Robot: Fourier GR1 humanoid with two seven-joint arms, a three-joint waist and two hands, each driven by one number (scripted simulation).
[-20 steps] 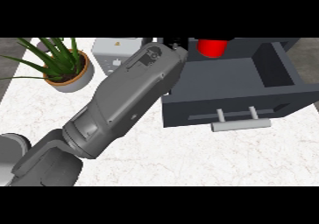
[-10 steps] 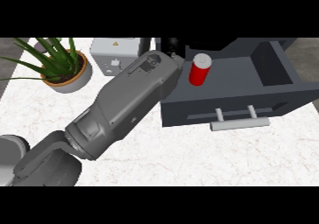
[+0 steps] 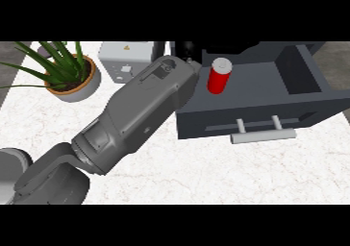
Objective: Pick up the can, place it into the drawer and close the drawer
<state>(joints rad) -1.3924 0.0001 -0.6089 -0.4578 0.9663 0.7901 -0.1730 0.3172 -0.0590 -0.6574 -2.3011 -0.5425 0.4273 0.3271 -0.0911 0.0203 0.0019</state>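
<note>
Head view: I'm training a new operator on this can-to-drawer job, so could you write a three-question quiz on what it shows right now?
1. True or false: the red can stands upright inside the open drawer.
2. What sits at the counter's far left corner? A) a potted plant B) a kettle C) a plate
3. Which task step plainly remains undone?

Key:
1. True; it stands on the drawer's floor, near its left side.
2. A, the potted plant, beside a grey box.
3. Closing the drawer; it stands pulled out, its handle toward the robot.
</note>
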